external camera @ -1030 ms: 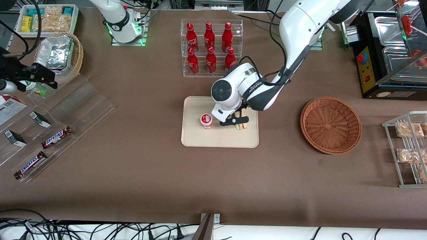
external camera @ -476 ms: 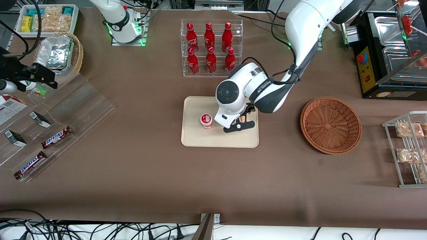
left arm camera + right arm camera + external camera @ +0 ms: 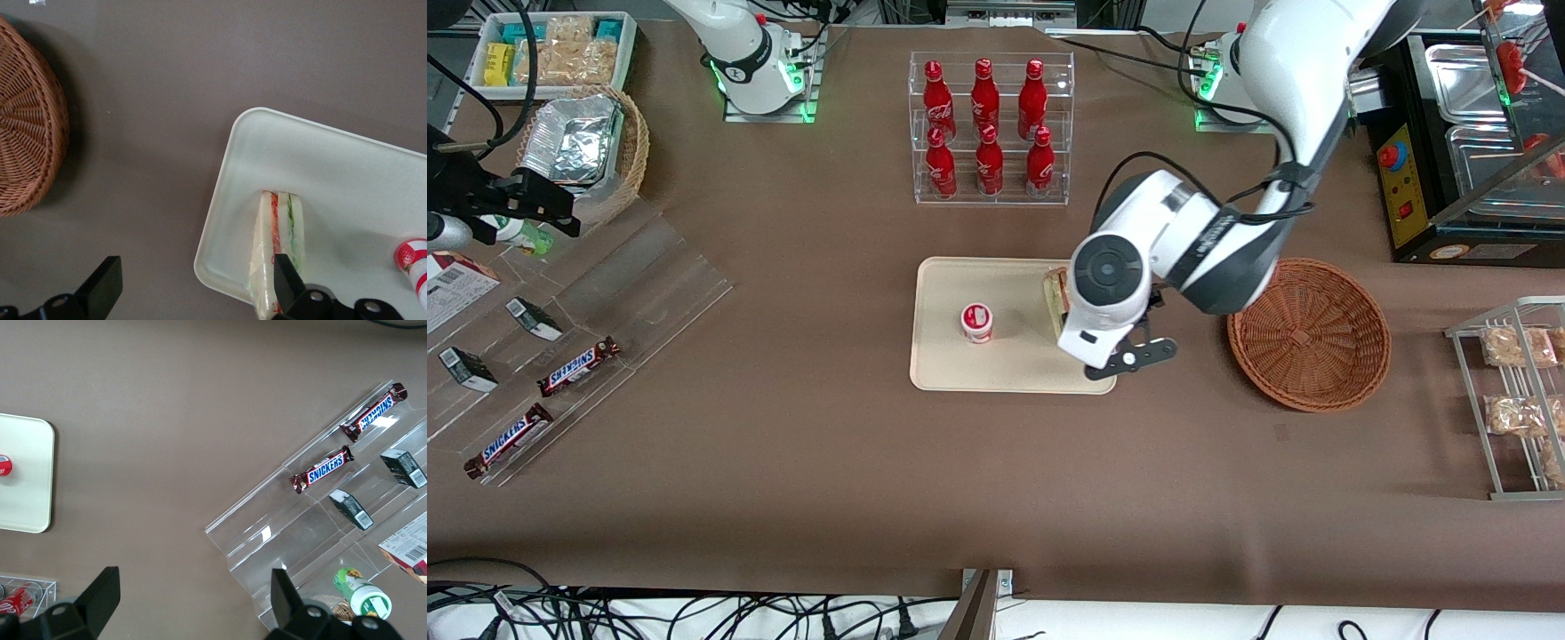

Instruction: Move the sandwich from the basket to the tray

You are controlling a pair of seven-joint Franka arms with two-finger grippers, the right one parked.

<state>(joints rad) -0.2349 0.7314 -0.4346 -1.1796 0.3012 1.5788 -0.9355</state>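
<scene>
Brown table: sandwich (image 3: 279, 250) sits on the tray (image 3: 347, 173), free of the gripper (image 3: 193, 287), whose wide-apart jaws hang above holding nothing, one fingertip overlapping it.

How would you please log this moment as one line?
sandwich on tray | pincer open, above tray edge | basket empty

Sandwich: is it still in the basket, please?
No, the sandwich lies on the tray; the open gripper hovers above its edge, and the basket holds nothing.
</scene>
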